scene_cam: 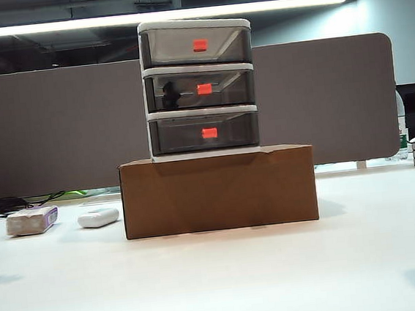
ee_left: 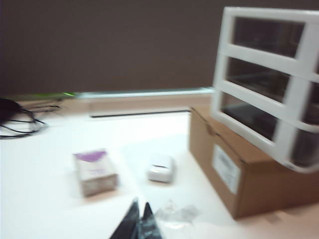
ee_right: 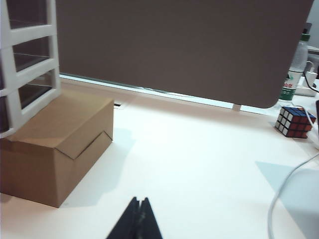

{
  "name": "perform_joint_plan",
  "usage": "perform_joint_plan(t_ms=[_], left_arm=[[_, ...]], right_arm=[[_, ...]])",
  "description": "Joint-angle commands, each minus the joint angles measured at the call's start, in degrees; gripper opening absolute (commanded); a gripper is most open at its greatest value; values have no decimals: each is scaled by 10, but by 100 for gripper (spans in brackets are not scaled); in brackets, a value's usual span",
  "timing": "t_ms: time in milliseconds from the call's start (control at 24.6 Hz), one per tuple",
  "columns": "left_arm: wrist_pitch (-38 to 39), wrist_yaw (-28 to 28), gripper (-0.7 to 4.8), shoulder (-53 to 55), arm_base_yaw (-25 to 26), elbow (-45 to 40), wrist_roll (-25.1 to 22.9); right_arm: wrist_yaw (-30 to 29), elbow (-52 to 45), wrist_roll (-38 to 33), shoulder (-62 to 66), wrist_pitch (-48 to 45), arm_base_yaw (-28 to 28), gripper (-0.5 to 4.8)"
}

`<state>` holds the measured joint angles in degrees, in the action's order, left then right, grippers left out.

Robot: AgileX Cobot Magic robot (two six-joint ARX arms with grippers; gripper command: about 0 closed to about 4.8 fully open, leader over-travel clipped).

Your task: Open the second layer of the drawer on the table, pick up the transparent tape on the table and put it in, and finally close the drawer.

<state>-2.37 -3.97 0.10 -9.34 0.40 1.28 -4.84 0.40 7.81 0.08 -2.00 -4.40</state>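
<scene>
Hovering over table [scene_cam: 220,286] | left claw [ee_left: 139,219] together, empty | right claw [ee_right: 138,216] together, empty

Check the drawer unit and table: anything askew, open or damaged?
Nothing stands out. The drawer sits square on the cardboard box, all three layers shut. Left claw and right claw are shut and empty.

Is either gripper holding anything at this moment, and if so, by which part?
Nothing is held. The left gripper and right gripper are both shut on nothing, above the table.
</scene>
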Motion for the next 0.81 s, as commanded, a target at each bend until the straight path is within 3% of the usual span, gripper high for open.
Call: perform_joint_plan(t_ms=[41, 163, 814], left_arm=[[-11, -50, -6, 0, 67, 0, 49], [0, -51, -5, 0, 95, 0, 88], [-13, -51, -5, 0, 95, 0, 73]], right_arm=[[-15, -3, 1, -1, -9, 7, -5], [-15, -3, -8, -1, -8, 6, -5], [-15, -3, -8, -1, -8, 6, -5]])
